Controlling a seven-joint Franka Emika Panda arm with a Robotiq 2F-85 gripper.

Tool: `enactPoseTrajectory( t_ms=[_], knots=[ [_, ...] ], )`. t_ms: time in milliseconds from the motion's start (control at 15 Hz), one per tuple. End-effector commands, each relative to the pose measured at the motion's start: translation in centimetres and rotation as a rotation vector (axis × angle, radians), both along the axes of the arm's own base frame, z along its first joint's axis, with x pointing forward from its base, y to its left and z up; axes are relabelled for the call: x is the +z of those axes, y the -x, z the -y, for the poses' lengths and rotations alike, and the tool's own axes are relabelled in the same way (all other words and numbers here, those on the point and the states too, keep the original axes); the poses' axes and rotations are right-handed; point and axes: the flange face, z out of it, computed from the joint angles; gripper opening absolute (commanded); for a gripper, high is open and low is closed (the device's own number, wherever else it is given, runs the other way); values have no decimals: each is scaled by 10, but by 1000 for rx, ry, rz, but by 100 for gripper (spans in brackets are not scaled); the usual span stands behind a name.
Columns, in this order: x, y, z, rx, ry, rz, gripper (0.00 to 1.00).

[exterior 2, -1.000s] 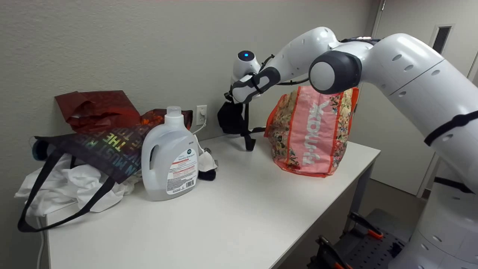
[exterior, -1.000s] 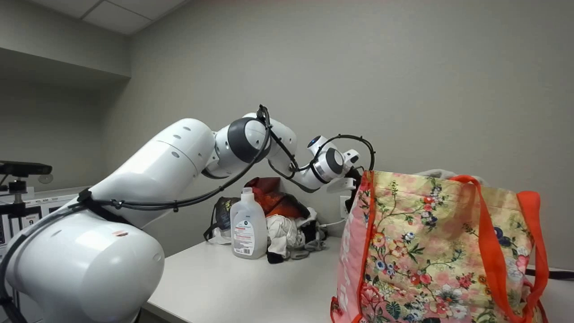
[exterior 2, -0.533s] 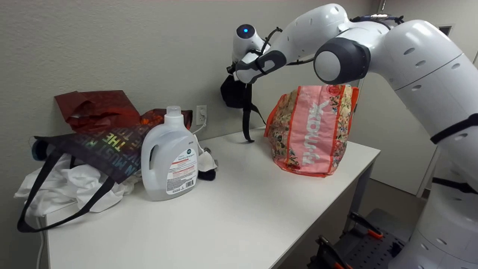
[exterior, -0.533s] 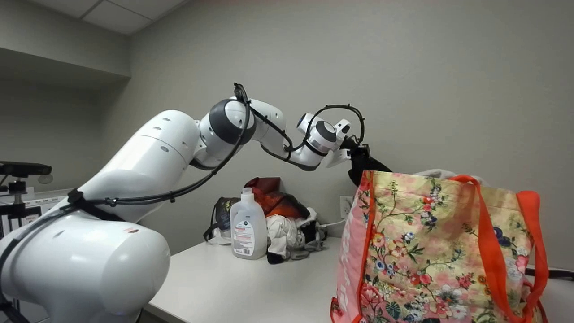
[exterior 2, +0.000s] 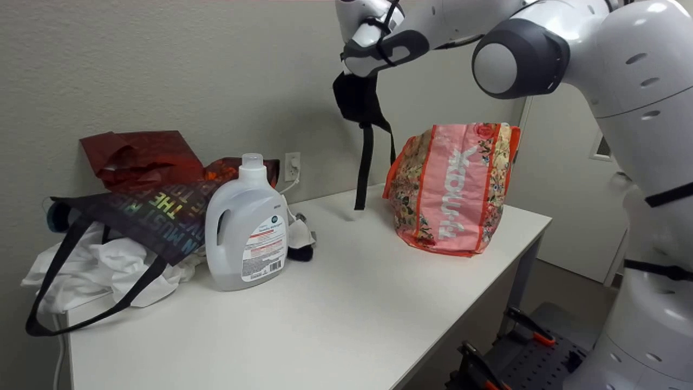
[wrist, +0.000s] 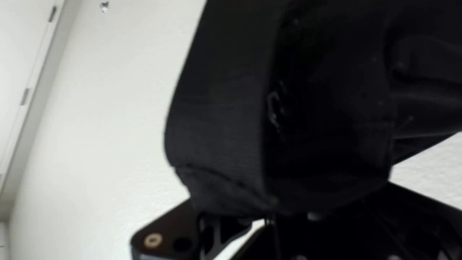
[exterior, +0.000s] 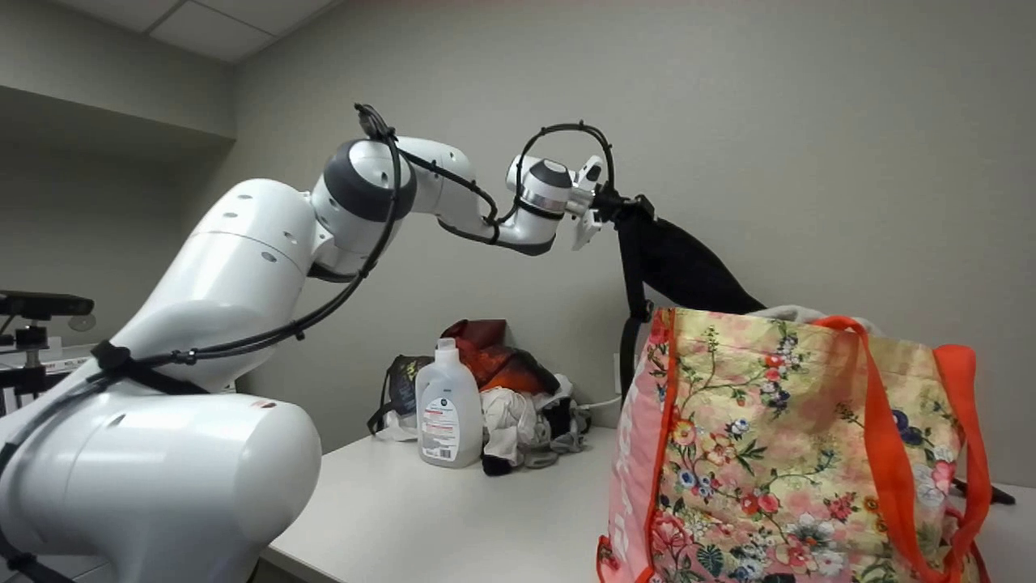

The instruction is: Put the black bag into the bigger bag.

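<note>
My gripper (exterior: 635, 209) is shut on the top end of the black bag (exterior: 688, 263), high above the table near the wall. In the wrist view the black bag (wrist: 231, 108) covers the fingertips (wrist: 270, 213). The bigger bag (exterior: 777, 453), an upright floral tote with orange-red handles, stands on the table. In that exterior view it hides the lower part of the black bag. In an exterior view the black bag (exterior 2: 357, 100) hangs left of and above the bigger bag (exterior 2: 457, 189), with a strap dangling just above the table. The wrist hides the gripper there.
A detergent bottle (exterior 2: 246, 233) stands on the table (exterior 2: 325, 325). Behind it lie a dark printed bag (exterior 2: 162, 211), a red bag (exterior 2: 146, 157) and white cloth (exterior 2: 130, 260). Grey cloth (exterior: 793, 312) shows above the tote's rim. A wall with an outlet (exterior 2: 292, 165) is behind.
The arm has risen and drawn back, lifting the black bag higher. Its strap now hangs clear of the table. The black strip right of the tote has slid left. The tote stays put.
</note>
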Motion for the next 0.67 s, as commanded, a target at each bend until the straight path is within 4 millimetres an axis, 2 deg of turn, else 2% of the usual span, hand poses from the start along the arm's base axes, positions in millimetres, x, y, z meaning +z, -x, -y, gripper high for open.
enactPoseTrajectory(
  t_ms=[0,133,267,600],
  knots=[
    [53,44,8,-187,-13,27,7],
    [68,66,20,-305,-34,19,8],
    [74,87,40,-411,-64,7,7],
    [60,133,116,-620,-159,-16,7]
  ],
)
